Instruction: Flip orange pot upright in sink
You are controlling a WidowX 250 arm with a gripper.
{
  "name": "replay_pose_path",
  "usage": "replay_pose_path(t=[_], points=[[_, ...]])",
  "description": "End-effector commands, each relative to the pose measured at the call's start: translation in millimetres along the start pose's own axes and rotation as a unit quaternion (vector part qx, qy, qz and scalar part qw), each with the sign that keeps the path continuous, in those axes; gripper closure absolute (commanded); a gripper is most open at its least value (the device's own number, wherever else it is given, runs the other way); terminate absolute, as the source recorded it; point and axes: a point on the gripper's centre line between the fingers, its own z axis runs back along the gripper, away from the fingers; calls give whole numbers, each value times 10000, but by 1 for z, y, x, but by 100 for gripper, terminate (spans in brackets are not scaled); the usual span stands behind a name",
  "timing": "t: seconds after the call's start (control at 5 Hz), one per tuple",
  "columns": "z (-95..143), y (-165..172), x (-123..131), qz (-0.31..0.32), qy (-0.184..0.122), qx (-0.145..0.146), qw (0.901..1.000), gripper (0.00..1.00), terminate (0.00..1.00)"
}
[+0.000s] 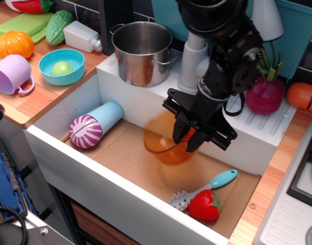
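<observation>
The orange pot point(162, 143) is a translucent orange cylinder, blurred, held just above the brown floor in the middle of the white sink point(61, 113). It looks roughly upright with its rounded bottom downward. My black gripper point(187, 139) comes down from the upper right and is shut on the pot's right rim. The fingers point(178, 135) hide part of that rim. The grey faucet point(191, 61) stands behind the gripper.
In the sink lie a purple-striped ball on a blue cylinder point(94, 125) at the left, and a strawberry point(204, 204) and a blue-handled spoon point(205, 188) at the front right. A steel pot point(140, 51) stands on the back ledge. Toys crowd the left counter.
</observation>
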Motion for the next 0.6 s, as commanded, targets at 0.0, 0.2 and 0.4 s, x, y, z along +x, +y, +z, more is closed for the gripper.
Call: replay_pose_path(t=[0.0, 0.2, 0.4], points=[[8, 4, 7, 74, -156, -18, 9998, 0, 0], [8, 4, 7, 74, -156, -18, 9998, 0, 0], [8, 4, 7, 74, -156, -18, 9998, 0, 100]])
